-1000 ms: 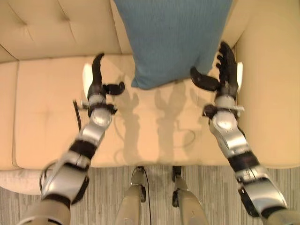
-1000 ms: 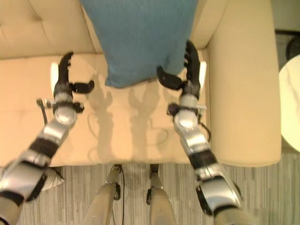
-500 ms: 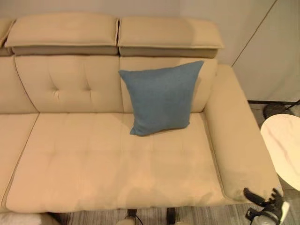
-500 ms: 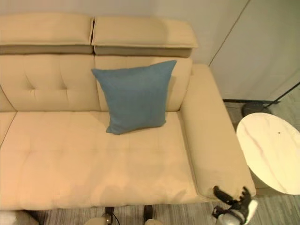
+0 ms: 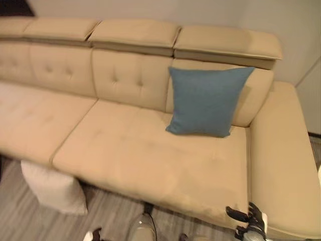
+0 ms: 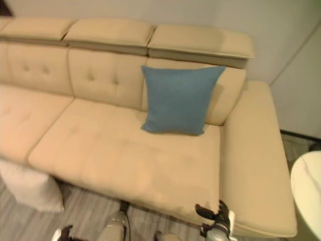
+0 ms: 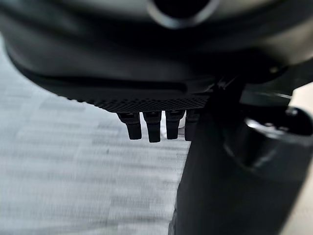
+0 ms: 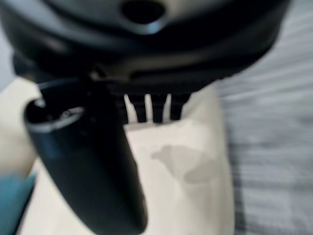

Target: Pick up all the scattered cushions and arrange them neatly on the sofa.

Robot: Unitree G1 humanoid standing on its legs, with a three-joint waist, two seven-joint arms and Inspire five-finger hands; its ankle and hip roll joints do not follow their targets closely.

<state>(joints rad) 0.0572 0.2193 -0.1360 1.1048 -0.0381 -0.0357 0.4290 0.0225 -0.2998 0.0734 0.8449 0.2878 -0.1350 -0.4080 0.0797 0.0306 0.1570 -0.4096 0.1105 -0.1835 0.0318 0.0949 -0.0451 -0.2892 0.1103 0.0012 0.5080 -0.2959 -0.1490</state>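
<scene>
Cushions: your blue cushion (image 5: 208, 100) stands on the sofa (image 5: 150, 155); a white cushion (image 5: 52, 188) waits on the floor (image 5: 108, 216). Both hands, right hand (image 5: 248, 221) and left hand (image 7: 156, 125), hang with fingers straight, empty. Reach down-left for it next.

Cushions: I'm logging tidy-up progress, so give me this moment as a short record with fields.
blue cushion: upright on the sofa seat, leaning on the backrest near the armrest end
white cushion: on the floor against the sofa front, not yet picked up
sofa: beige, seat otherwise bare
right hand: low by the sofa's front corner, fingers straight, holding nothing
left hand: over the floor, fingers straight, holding nothing
</scene>
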